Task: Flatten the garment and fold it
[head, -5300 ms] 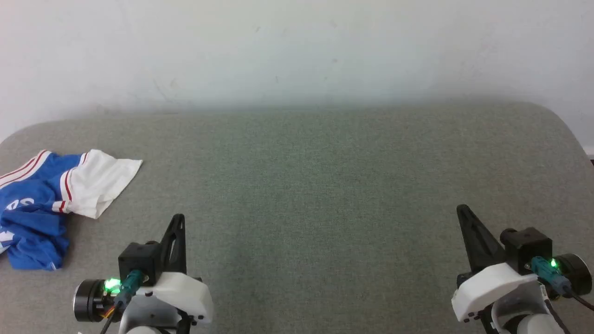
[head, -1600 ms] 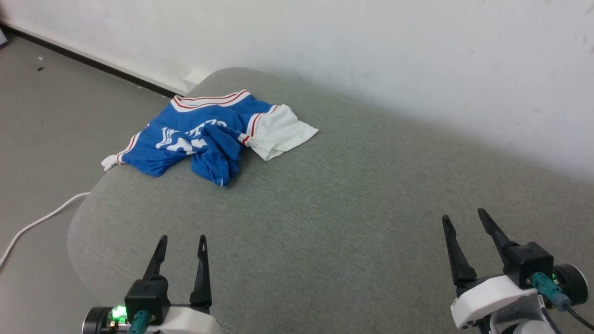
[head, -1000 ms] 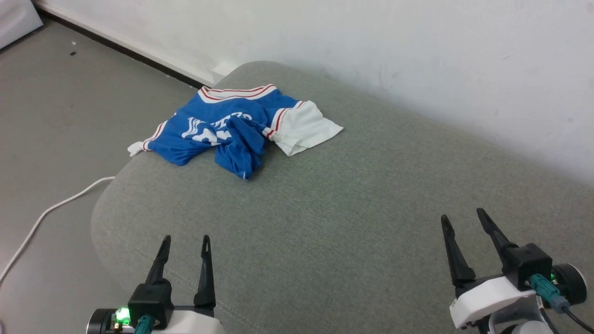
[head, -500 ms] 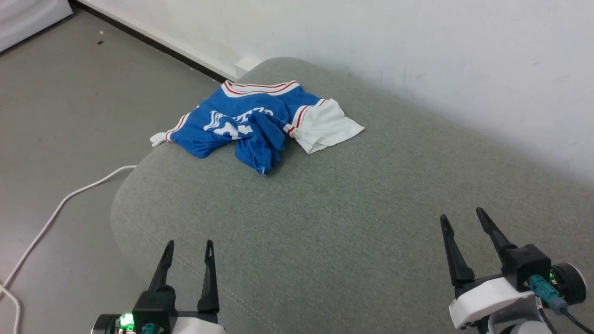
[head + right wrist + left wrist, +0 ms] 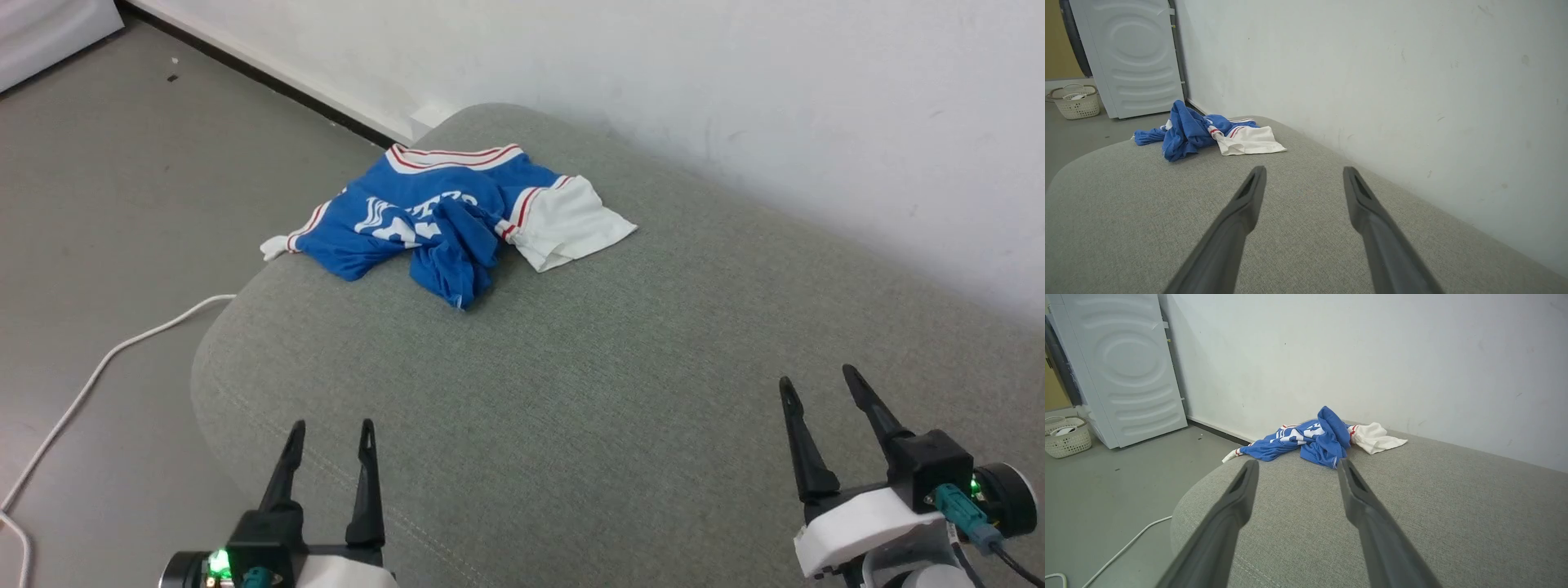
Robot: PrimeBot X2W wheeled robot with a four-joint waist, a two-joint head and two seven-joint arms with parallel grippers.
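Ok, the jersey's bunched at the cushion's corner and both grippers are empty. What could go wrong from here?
1. The garment sits at the rounded corner of the grey cushion, one sleeve tip past the edge; a sideways tug could slide it onto the floor.
2. It is heaped in overlapping folds, so a pinch into it may catch several layers.

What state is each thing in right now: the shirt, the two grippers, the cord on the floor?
Shirt: crumpled in a heap near the far left corner of the cushion, one white sleeve spread out, not yet folded.
Left gripper: open, empty.
Right gripper: open, empty.
Cord: lying loose on the floor.
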